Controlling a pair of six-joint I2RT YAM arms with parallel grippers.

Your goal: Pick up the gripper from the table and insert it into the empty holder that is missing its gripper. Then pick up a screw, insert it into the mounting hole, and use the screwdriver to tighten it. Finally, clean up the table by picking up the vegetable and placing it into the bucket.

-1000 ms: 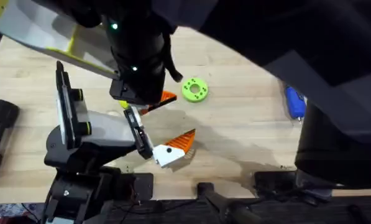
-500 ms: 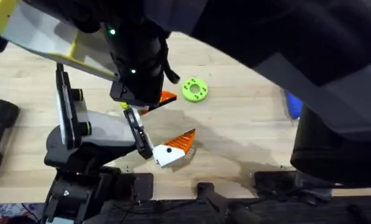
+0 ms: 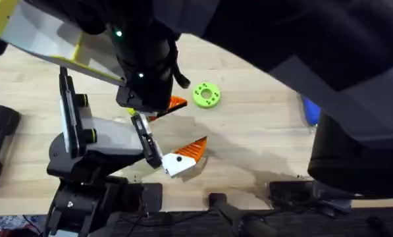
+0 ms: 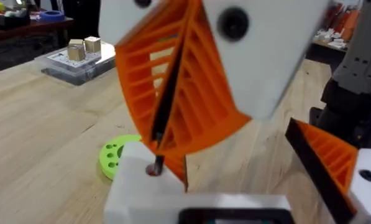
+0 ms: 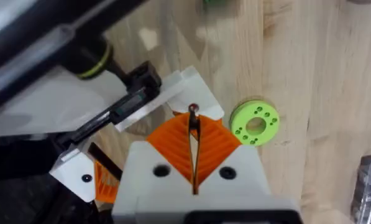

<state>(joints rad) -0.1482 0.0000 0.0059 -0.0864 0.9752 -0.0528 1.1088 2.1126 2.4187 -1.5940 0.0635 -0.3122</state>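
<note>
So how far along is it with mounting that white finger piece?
Not fastened yet: the gripper sits against the holder. In hand: the right gripper pinches a screw, its tip down at that piece. Left: seating the screw, tightening it with the screwdriver lying on the table, then the vegetable cleanup.

White gripper (image 3: 181, 158), ribbed orange tip; blue screwdriver (image 3: 310, 110); green disc (image 3: 206, 94).

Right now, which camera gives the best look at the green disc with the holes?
The right wrist view: the green disc lies whole and close, its ring of holes plain. The overhead view shows it whole but farther off; the left wrist view shows part, the rest behind a white piece.
</note>
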